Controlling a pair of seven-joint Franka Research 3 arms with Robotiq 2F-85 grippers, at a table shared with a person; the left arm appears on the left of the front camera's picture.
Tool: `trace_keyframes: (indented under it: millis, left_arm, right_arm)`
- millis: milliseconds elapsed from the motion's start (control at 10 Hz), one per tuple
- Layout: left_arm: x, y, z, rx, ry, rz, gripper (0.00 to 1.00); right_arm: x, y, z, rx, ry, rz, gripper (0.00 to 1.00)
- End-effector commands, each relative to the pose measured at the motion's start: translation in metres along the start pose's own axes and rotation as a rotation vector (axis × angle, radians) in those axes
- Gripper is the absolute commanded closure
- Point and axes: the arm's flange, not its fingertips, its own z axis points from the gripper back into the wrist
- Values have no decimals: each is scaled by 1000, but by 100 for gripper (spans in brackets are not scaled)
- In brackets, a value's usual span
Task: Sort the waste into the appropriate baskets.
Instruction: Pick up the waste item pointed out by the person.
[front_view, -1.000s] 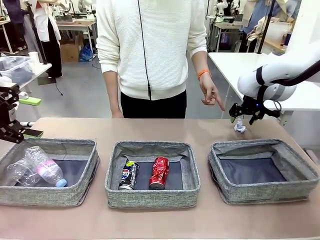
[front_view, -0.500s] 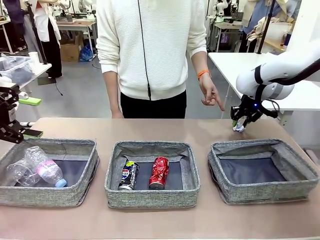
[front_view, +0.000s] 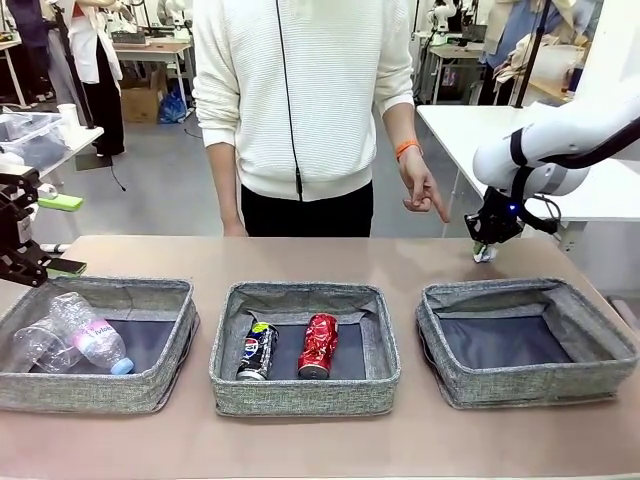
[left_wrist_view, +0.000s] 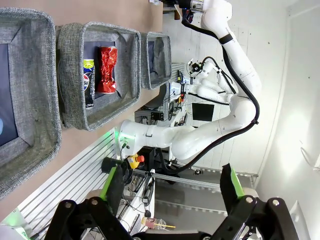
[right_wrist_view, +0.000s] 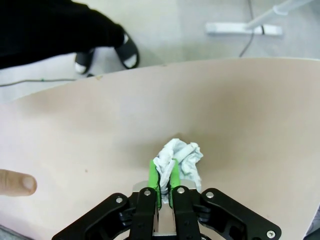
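Your right claw (right_wrist_view: 164, 181) is pinched nearly closed on the crumpled white paper wad (right_wrist_view: 179, 160); in the right wrist view the green pads (right_wrist_view: 153, 177) grip the wad's near edge, with most of the paper bulging out to one side. The wad sits low at the beige surface (front_view: 330, 260), at its far right, just beyond the far wall of the right basket (front_view: 527, 343); you cannot tell whether it is lifted clear. That basket's dark bottom is bare.

Your left claw (left_wrist_view: 171, 187) stands spread wide with nothing between its fingers, off the left end of the surface beyond the left basket (front_view: 95, 343).

The left basket holds the clear bottle with blue cap (front_view: 90, 333) and the clear plastic cup (front_view: 38, 346), lying side by side. The middle basket (front_view: 304, 347) holds the dark blue-black logo can (front_view: 257, 350) and the crushed red can (front_view: 319, 345), also side by side.

The person's hand (front_view: 421, 188) hangs with a finger pointing down, near your right claw. A fingertip (right_wrist_view: 17, 182) shows at the left edge of the right wrist view.
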Motion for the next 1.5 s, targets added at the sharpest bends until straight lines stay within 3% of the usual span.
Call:
trace_keyframes:
  millis: [0,300,400,700,900,1200,1300,1400]
  left_arm:
    - [-4,-1,1,1,9,-6,0]
    - [-4,-1,1,1,9,-6,0]
    - [-4,-1,1,1,9,-6,0]
    - [-4,-1,1,1,9,-6,0]
    - [-4,-1,1,1,9,-6,0]
    - [-4,-1,1,1,9,-6,0]
    - [-4,-1,1,1,9,-6,0]
    - [-4,-1,1,1,9,-6,0]
  right_arm:
    - [2,2,2,-59,15,-31,100]
    - [-10,0,26,-62,-12,-116,100]
    - [-30,-9,65,-18,-54,-134,100]
    - [-144,-39,178,16,-33,-161,100]
    - [-237,-40,231,190,-69,-61,100]
    - [-309,-5,217,273,-88,63,100]
    - [-307,5,202,258,-63,70,100]
    - [-300,-13,231,227,-91,15,100]
